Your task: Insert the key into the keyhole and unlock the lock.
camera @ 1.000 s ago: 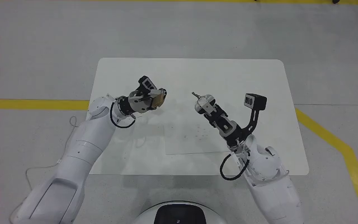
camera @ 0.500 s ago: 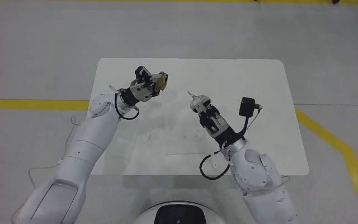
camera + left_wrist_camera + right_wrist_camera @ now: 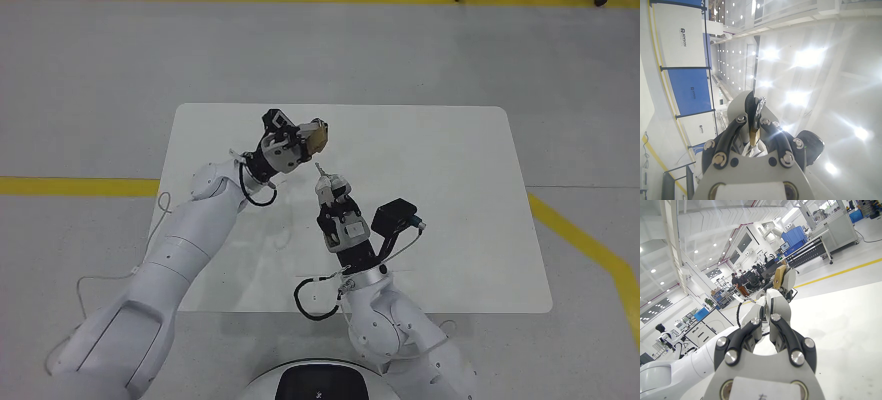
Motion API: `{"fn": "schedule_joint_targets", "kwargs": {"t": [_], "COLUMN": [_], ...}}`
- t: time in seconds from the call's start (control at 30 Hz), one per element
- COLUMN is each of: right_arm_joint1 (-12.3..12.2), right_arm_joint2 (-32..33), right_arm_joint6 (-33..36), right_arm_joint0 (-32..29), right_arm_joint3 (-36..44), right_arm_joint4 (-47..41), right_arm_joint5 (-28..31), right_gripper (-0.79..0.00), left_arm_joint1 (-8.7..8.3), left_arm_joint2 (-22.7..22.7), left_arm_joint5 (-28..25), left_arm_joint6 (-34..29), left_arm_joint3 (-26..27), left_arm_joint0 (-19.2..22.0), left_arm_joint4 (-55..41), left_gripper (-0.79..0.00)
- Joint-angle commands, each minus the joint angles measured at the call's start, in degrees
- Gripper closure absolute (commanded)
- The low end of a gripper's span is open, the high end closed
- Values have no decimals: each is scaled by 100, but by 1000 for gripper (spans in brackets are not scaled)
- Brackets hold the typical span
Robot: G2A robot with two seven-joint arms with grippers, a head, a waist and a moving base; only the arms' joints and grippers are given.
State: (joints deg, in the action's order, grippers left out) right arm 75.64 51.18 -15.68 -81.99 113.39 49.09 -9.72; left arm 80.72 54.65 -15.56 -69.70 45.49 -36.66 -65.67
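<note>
My left gripper [image 3: 303, 142] is shut on a brass padlock [image 3: 317, 133], held in the air over the back middle of the white table [image 3: 450, 180]. In the left wrist view the fingers [image 3: 749, 102] clamp the silver shackle [image 3: 759, 106], and the brass body [image 3: 754, 135] hangs toward the wrist. My right gripper [image 3: 326, 184] is shut on a small silver key [image 3: 320, 170] whose tip points at the padlock, a short gap away. From the right wrist, the shut gripper [image 3: 769, 296] sits just below the padlock [image 3: 779, 276], whose keyhole face is turned toward it.
A faint paper sheet [image 3: 330, 255] lies on the table near the front middle. A yellow floor line [image 3: 80, 186] runs past both sides of the table. Bare tabletop [image 3: 838, 323] spreads to the right of the grippers.
Both arms have swung toward the table's back middle. The left gripper carried the padlock to the right, the right gripper brought the key to the left, and the gap between them has shrunk.
</note>
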Motion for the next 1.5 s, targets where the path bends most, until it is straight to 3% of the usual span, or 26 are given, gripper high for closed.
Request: {"fn": "schedule_joint_targets", "kwargs": {"t": [0.0, 0.23, 0.43, 0.83, 1.47], "right_arm_joint1": [-2, -2, 7, 297, 588], "right_arm_joint2": [4, 4, 0, -431, -469], "right_arm_joint6": [3, 3, 54, -1472, -1722], "right_arm_joint0": [-2, -2, -33, 110, 259], "right_arm_joint3": [3, 3, -12, -548, -812], "right_arm_joint4": [3, 3, -66, -352, -677], "right_arm_joint5": [1, 1, 92, 113, 194], "right_gripper": [0, 0, 0, 0, 0], "left_arm_joint1": [10, 10, -47, -88, -72], "left_arm_joint2": [13, 13, 193, 512, 728], "left_arm_joint5": [-8, -8, -435, -1324, -1334], "left_arm_joint6": [-51, -51, 425, 789, 973], "left_arm_joint3": [-31, -31, 518, 1257, 1540], "left_arm_joint0": [3, 3, -255, -713, -898], "left_arm_joint4": [-49, -49, 406, 1007, 1378], "left_gripper": [0, 0, 0, 0, 0]}}
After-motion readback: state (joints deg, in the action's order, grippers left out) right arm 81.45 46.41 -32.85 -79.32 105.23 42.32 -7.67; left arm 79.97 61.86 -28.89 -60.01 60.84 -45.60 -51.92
